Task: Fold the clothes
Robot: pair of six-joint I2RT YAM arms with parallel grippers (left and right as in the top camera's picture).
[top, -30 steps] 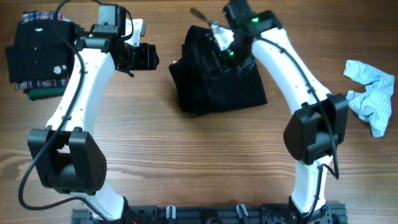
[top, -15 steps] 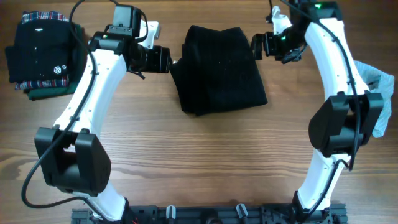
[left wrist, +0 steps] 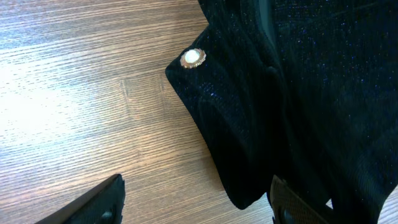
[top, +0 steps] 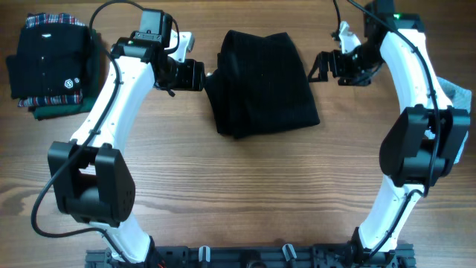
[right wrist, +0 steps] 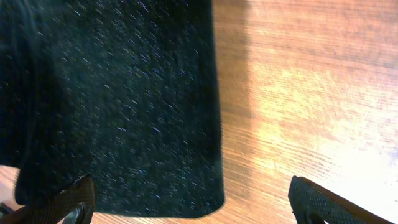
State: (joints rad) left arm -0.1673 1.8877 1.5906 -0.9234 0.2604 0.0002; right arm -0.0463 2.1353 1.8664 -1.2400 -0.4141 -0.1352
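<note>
- The left end effector [top: 195,75] has its jaws apart and clamps nothing. In the left wrist view one finger hangs over bare wood and the other over dark fabric.
- The black fuzzy knit garment [top: 260,82] lies folded on the worktop [top: 223,186], between the two end effectors. Its near edge is just ahead of the left end effector's fingertips.
- A folded corner of the garment, carrying a small pale round button [left wrist: 192,58], sits ahead of the left jaws.
- The right end effector [top: 318,67] is spread wide and holds nothing. It sits just beside the garment's opposite edge, which runs between its fingers in the right wrist view.
- A smooth black garment with plaid trim [top: 48,63] lies well to the left of the left end effector.
- A light blue cloth [top: 455,91] lies well to the right of the right end effector, partly hidden by the arm.
</note>
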